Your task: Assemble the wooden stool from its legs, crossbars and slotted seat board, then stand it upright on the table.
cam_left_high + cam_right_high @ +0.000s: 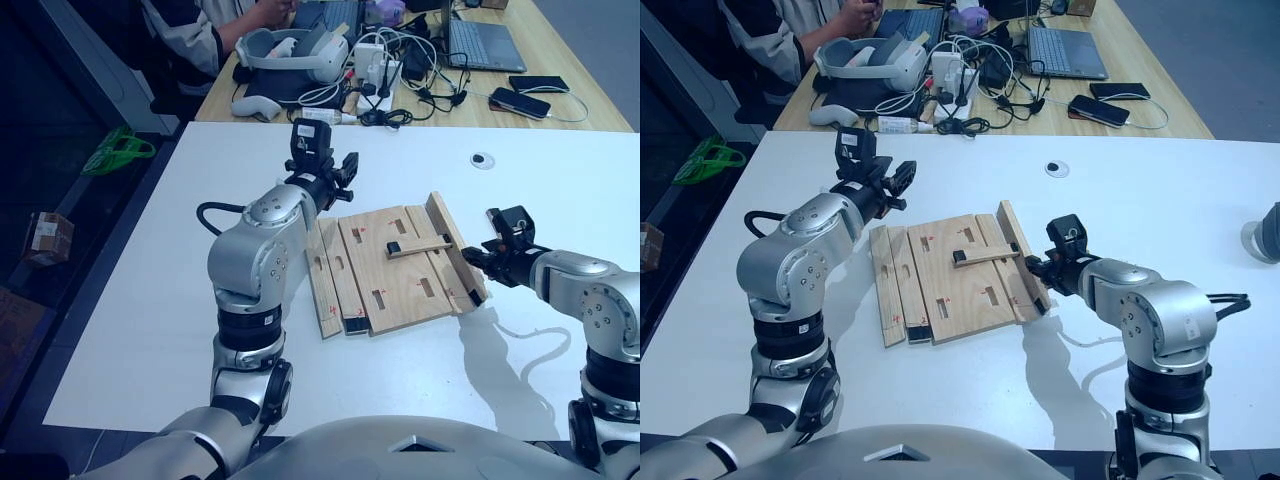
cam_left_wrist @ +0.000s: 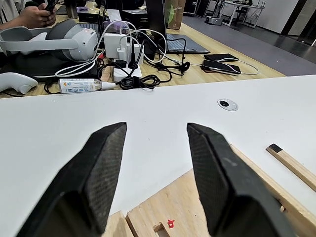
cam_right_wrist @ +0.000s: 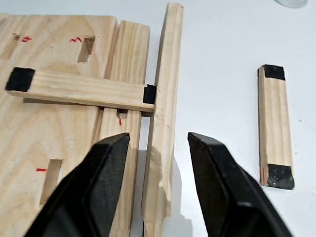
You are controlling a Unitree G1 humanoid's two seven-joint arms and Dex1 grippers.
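You are early in the build: nothing is joined yet, and every wooden part lies flat or loose in the middle of the desk (image 1: 150, 300). The slotted seat board (image 1: 385, 275) lies face up with its slots empty. One crossbar (image 1: 420, 246) lies loose across its top, one end against the leg plank (image 1: 455, 245) that stands tilted on edge along the board's 3 o'clock side. More planks (image 1: 325, 280) lie side by side against the board's 9 o'clock edge. A second crossbar (image 3: 275, 126) lies on bare desk beyond the tilted plank, apart from it, at roughly 3 o'clock of the board. Your left gripper (image 2: 155, 129) hovers over the board's 11 o'clock corner, jaws spread and holding nothing. Your right gripper (image 3: 155, 140) is moving in toward the tilted plank from the board's 3 o'clock side, its jaws open and not yet around it. All the work is left: legs into slots, crossbars between them, then the stool turned upright. You cannot count the planks at 9 o'clock with confidence, since they overlap. How near the right fingers (image 3: 111, 163) are to the plank is hard to judge, and the left arm covers part of the board's far corner.
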